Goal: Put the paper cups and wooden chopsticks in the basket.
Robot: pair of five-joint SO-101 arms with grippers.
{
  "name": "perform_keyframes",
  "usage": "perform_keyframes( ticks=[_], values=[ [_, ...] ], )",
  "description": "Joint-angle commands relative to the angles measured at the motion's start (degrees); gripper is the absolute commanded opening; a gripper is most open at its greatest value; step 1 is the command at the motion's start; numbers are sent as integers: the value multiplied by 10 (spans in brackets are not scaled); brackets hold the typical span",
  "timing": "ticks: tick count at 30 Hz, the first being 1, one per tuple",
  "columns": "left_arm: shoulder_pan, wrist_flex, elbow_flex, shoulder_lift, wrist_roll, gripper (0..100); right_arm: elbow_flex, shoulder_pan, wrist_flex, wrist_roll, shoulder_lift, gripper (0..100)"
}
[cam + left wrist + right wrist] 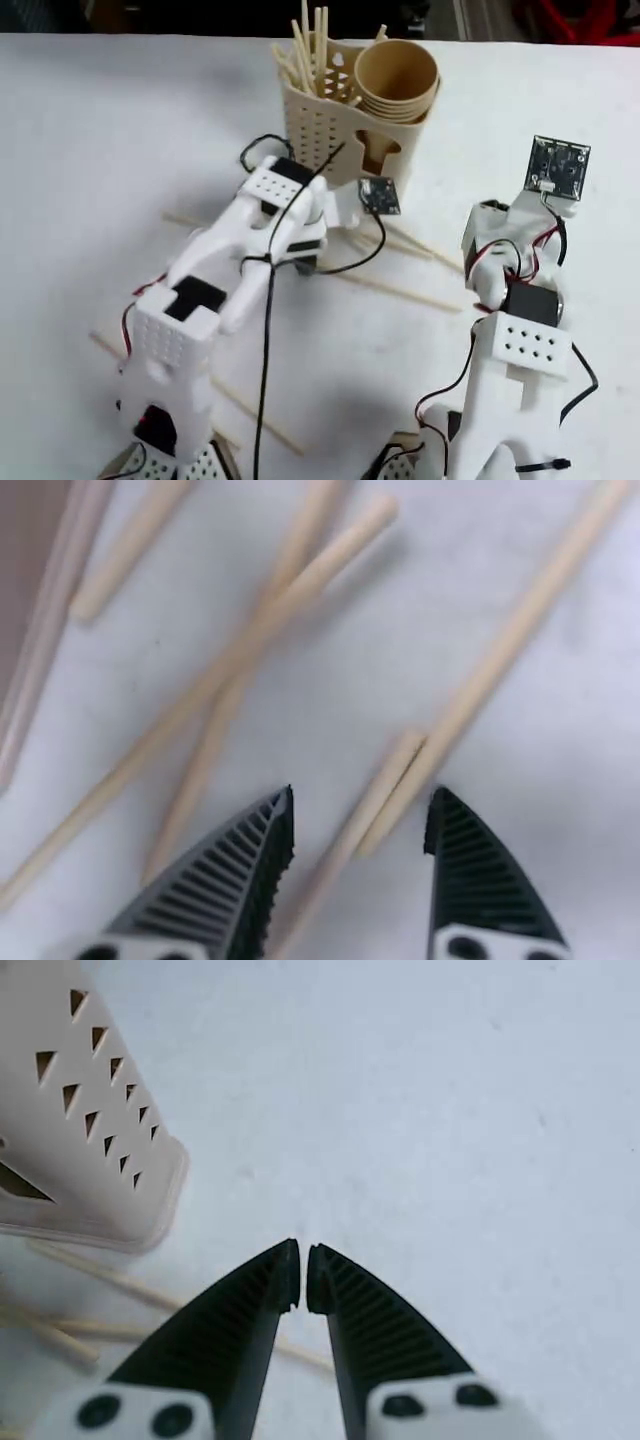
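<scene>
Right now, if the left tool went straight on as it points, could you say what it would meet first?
Probably the wooden chopsticks lying on the table between the left tool's open jaws; depth is unclear.

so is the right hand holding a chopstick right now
No, the right hand is shut with nothing in it, and the chopsticks near it lie loose on the table.

White table point(110, 120): basket point(318, 130) is stood upright nr far edge. Several loose chopsticks point(400, 291) are laid flat in front of basket, others nr front edge.
</scene>
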Motion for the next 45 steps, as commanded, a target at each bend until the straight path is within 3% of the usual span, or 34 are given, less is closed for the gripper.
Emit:
perform_keyframes(
  ticks=[1, 8, 13, 28, 37, 45],
  values=[
    [13, -13, -40, 16, -5, 185, -30, 6, -9, 4, -18, 28],
    [36, 26, -45, 22, -15, 104, -30, 6, -9, 4, -18, 28],
    [38, 81, -40, 23, -102, 67, -30, 6, -9, 4, -18, 28],
    [32, 225, -45, 17, -102, 20, -30, 7, -9, 5, -18, 28],
    [-22, 302, -40, -88, -102, 20, -30, 7, -8, 5, -18, 28],
    [-115, 343, -39, -220, -105, 20, -32, 35, -9, 0, -19, 28]
  ],
)
